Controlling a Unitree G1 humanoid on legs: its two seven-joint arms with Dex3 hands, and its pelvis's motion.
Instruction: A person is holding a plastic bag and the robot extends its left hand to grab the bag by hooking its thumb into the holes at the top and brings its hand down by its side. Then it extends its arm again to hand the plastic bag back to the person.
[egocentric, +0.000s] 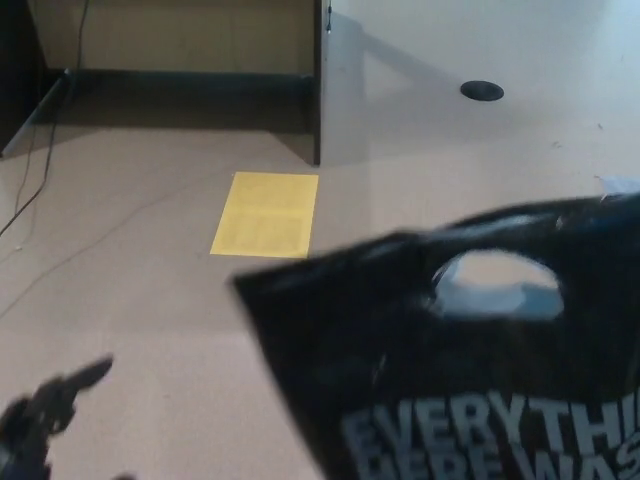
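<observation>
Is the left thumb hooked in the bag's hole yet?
No, the left hand sits at the lower left, well apart from the bag, and floor shows through the handle hole.

The plastic bag (470, 370) fills the lower right, the left hand (40, 415) sits lower left (well apart), and a paper sheet (265, 214) lies on the floor (150, 300) behind both.

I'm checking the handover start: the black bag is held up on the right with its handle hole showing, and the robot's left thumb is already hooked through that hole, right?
Not quite. In the head view the black bag shows its handle hole, but the left hand sits low at the left, apart from the bag, nothing hooked yet.
</observation>
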